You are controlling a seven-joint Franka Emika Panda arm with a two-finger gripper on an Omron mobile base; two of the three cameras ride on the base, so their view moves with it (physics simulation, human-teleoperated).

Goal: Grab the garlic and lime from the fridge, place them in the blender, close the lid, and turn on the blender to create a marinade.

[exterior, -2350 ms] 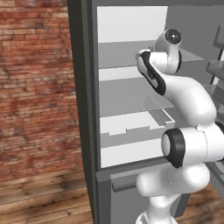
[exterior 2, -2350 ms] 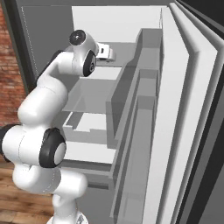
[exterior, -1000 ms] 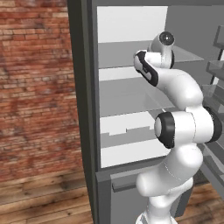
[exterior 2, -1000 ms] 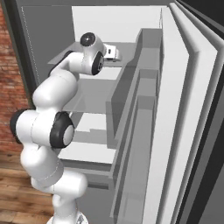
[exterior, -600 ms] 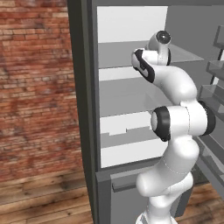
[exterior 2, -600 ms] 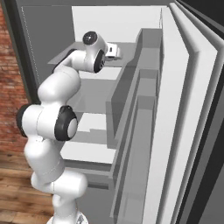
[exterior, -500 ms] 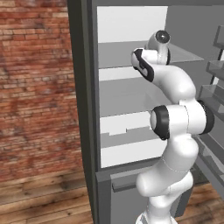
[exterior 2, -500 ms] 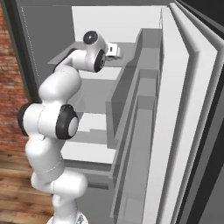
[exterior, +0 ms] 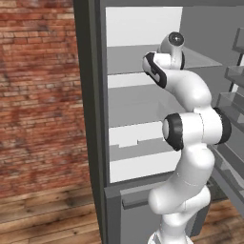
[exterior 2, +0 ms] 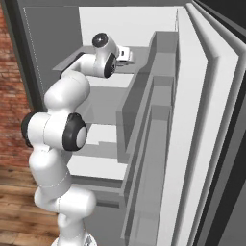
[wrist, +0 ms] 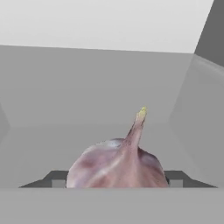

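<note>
So the arm is reached up into the open fridge, with the hand pushed in at the level of the upper shelf. In the hand view the garlic is seen huge and right up close, sat squarely between the two dark fingertips, one of which is tucked against each side of the bulb. The stem is pointed up and a bit to the right, tipped with a yellowish end. The bulb is pinkish-white with purple streaks.

The gripper looks closed in around the garlic, with both tips pressed up next to it, though it can't really be told for sure whether it's properly clamped or just bracketed. Whether the bulb is resting on the shelf or lifted off it can't be made out either.

Behind the garlic, the pale back wall of the fridge and a grey side wall are seen. The door is swung open on the right, its bins shown in the right base view.
</note>
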